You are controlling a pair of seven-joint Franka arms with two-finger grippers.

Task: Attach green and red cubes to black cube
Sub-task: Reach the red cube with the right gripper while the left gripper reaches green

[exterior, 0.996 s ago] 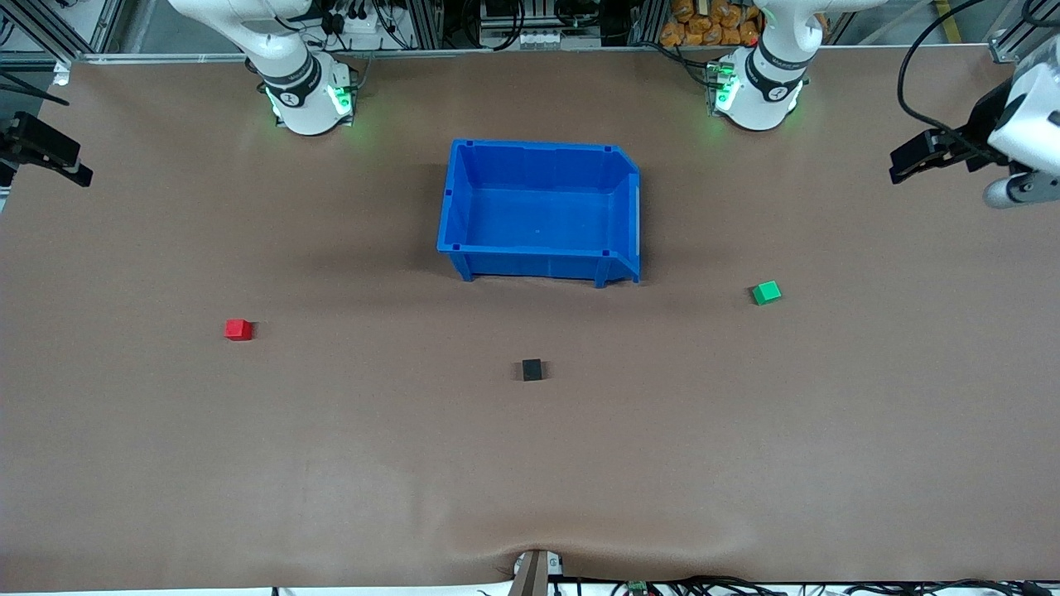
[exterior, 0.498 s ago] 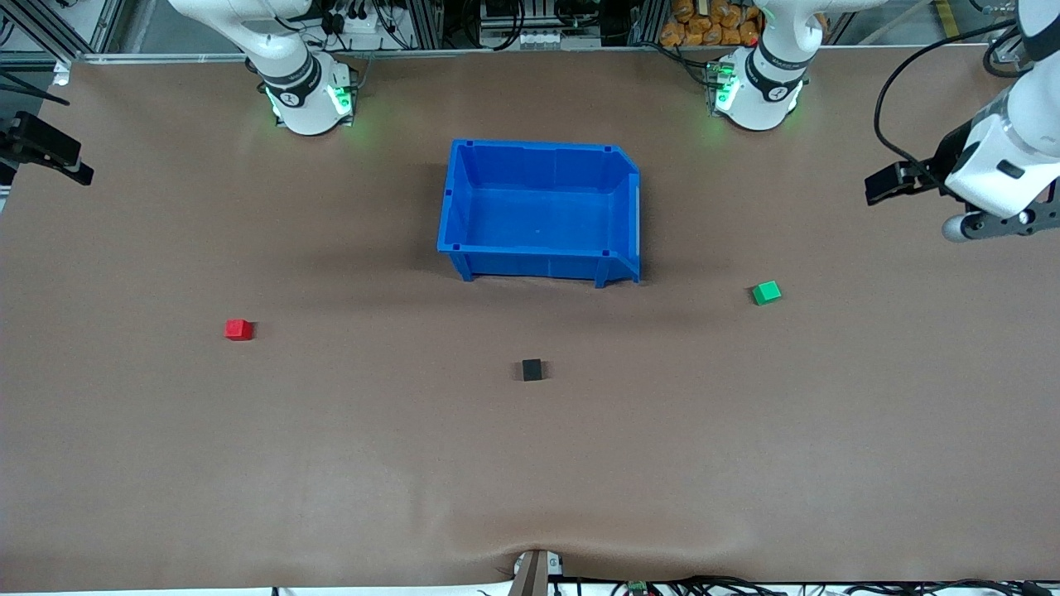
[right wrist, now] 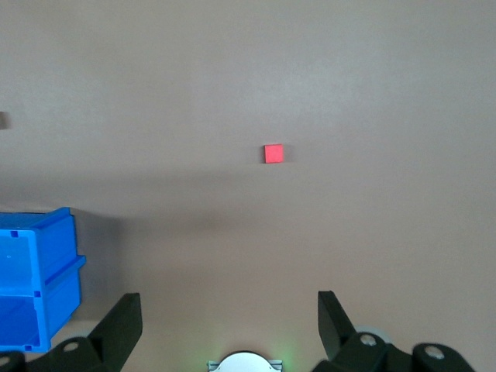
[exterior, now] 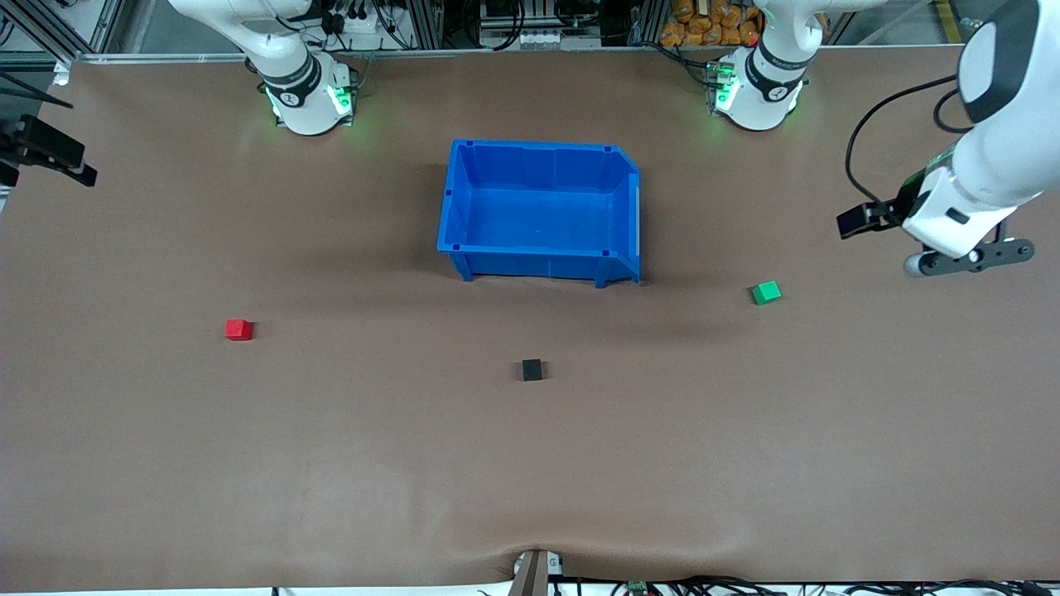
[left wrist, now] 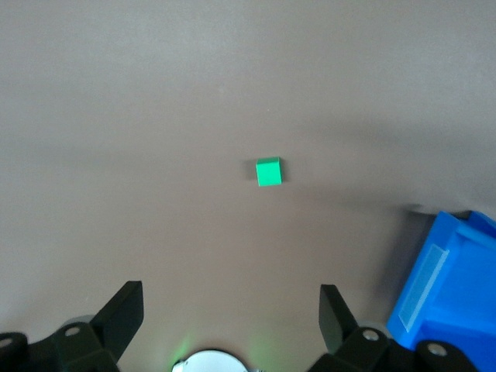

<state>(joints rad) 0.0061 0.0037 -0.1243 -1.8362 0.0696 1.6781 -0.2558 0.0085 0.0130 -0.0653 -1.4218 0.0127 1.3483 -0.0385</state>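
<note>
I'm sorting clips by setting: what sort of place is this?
Most likely a robotics lab workcell: two white arm bases bolted along a brown-covered table, an aluminium frame and cables at its edge, and only test props laid out, a blue bin and small coloured cubes.

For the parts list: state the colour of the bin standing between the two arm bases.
The bin is solid bright blue; the front view shows it best.
</note>
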